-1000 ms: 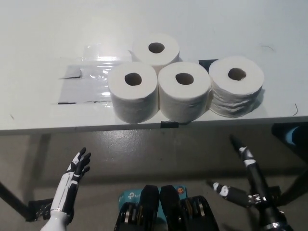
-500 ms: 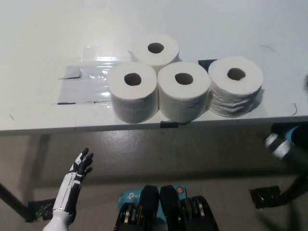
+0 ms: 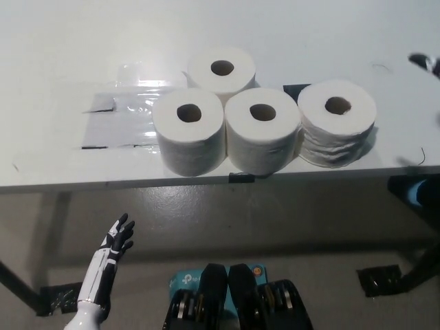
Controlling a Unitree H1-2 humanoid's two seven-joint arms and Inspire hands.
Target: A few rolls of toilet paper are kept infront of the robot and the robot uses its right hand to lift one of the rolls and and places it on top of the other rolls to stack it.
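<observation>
Only a dark sliver of the right hand (image 3: pixel 425 63) shows at the picture's right edge, above the table (image 3: pixel 330 27); whether it is clenched or released cannot be told. Its nearest roll, the right roll (image 3: pixel 337 122), stands upright on the table to the hand's lower left, apart from it. Three more rolls (image 3: pixel 223 113) sit clustered just beside that one. Low at the left, below the table edge, the white left hand (image 3: pixel 115 237) rests released, fingers spread.

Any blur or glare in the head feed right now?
Head view: right hand is a motion-blurred smear at the right edge; glare on the clear plastic sheet; rolls sharp, with soft shadows; left hand in focus.
</observation>
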